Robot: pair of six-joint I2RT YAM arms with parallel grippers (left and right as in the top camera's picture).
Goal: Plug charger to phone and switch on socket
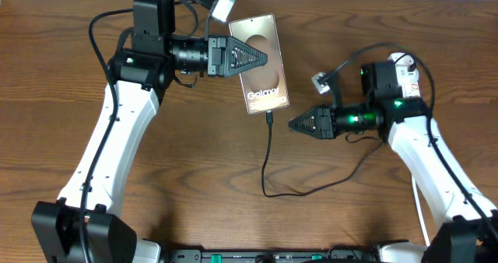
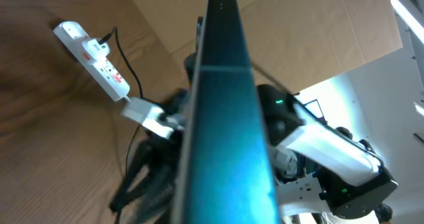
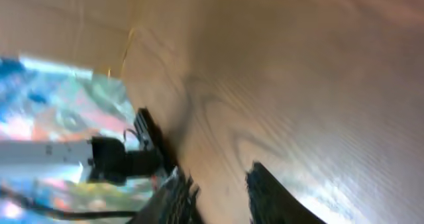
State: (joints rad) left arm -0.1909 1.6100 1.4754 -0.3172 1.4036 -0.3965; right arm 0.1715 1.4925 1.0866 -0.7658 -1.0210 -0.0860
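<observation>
The phone [image 1: 265, 76] has a bronze face with "Galaxy" lettering and is held up over the table's upper middle. My left gripper [image 1: 261, 58] reaches in from the left and is shut on it. In the left wrist view the phone [image 2: 225, 118] fills the centre edge-on, with a teal sheen. The charger [image 1: 265, 166] is a thin black cable; its plug tip [image 1: 269, 117] sits at the phone's lower edge. My right gripper [image 1: 294, 124] hovers just right of that tip, apart from it. Its blurred fingers [image 3: 278, 197] stand apart over bare wood. The socket [image 2: 93, 52] is a white strip with red switches.
In the overhead view the socket [image 1: 406, 70] is mostly hidden under my right arm at the far right. The charger cable loops toward the front, then back right to the strip. Bare wood lies across the front and left of the table [image 1: 194, 177].
</observation>
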